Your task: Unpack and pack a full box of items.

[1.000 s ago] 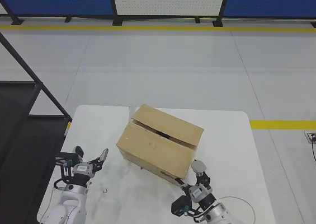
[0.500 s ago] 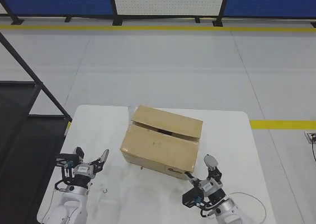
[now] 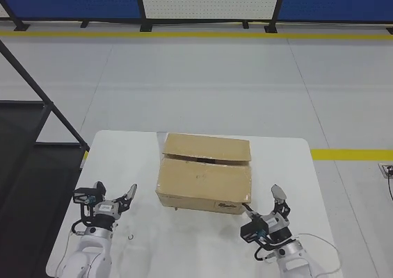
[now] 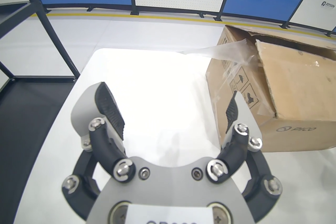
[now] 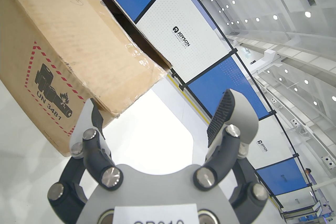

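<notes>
Looking like the unpack start: bracing right hand point(image 3: 262, 201), spread wide and holding nothing, at near corner of cardboard box point(image 3: 205, 174) sitting mid-surface point(image 3: 119, 149). Hovering left hand point(image 3: 115, 189) wide, just beside. Next probably needing top flaps point(image 3: 206, 147) lifting.

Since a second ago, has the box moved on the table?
Yes. The box turned counterclockwise seen from above: it sat skewed, and now its long sides run about parallel to the far edge of the table.
</notes>
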